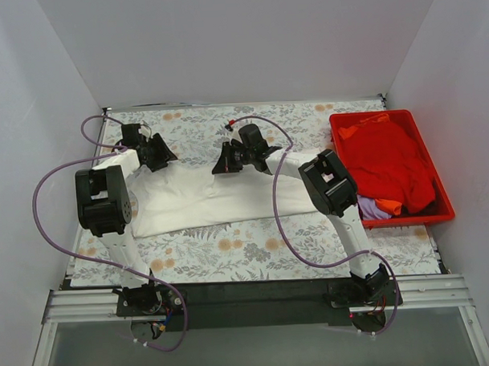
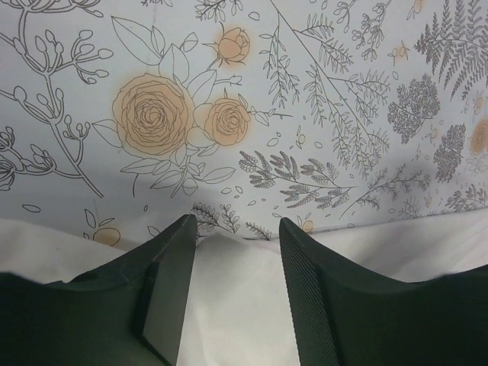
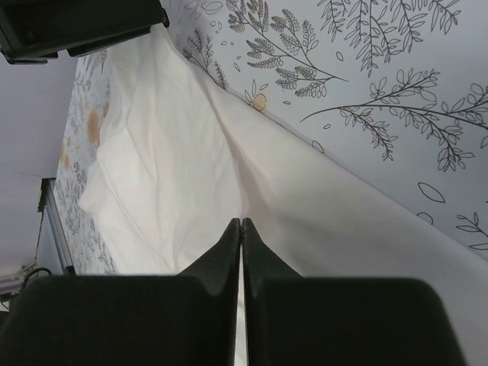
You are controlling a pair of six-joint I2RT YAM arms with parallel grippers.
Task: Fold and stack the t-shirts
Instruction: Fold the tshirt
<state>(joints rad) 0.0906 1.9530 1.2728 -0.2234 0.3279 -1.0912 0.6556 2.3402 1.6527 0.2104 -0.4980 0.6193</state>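
The white t-shirt [image 1: 213, 196] lies rumpled and spread across the middle of the floral tablecloth [image 1: 231, 248]. My left gripper [image 1: 159, 154] is at its back left edge. In the left wrist view this gripper [image 2: 235, 221] is open, its fingers straddling a raised peak of the white t-shirt [image 2: 236, 305]. My right gripper [image 1: 221, 164] is at the shirt's back edge, near its middle. In the right wrist view it [image 3: 242, 221] is shut, and a crease in the white t-shirt [image 3: 168, 152] runs out from its tips. The red t-shirt [image 1: 388, 158] lies bunched in the tray.
A red plastic tray [image 1: 442, 204] stands at the right of the table; it also holds purple cloth [image 1: 374, 209] and a bit of orange cloth [image 1: 394, 208]. White walls close in the back and both sides. The left arm [image 3: 76, 23] shows at the top left of the right wrist view.
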